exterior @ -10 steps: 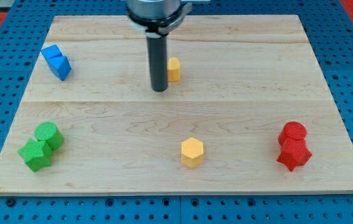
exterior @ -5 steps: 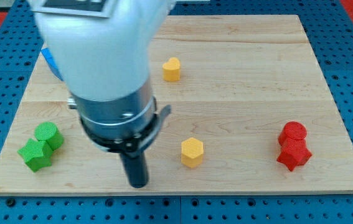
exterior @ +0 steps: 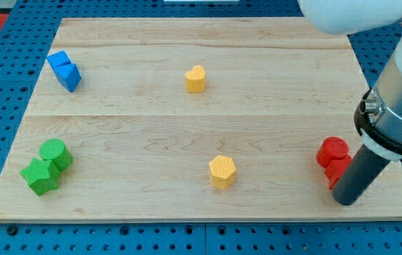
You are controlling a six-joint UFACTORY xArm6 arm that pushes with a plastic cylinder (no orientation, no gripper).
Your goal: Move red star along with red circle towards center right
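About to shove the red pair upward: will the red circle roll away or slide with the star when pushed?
Probably slides: the red circle stands on its flat face, so rolling seems unlikely. It touches the red star, so a push from my tip, at the star's lower right, should carry both. Its round side may let it slip off the star sideways.

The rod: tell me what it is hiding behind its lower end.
Behind my tip part of the red star still shows, touching the red circle above it. The star's right side is covered, so its full outline cannot be seen.
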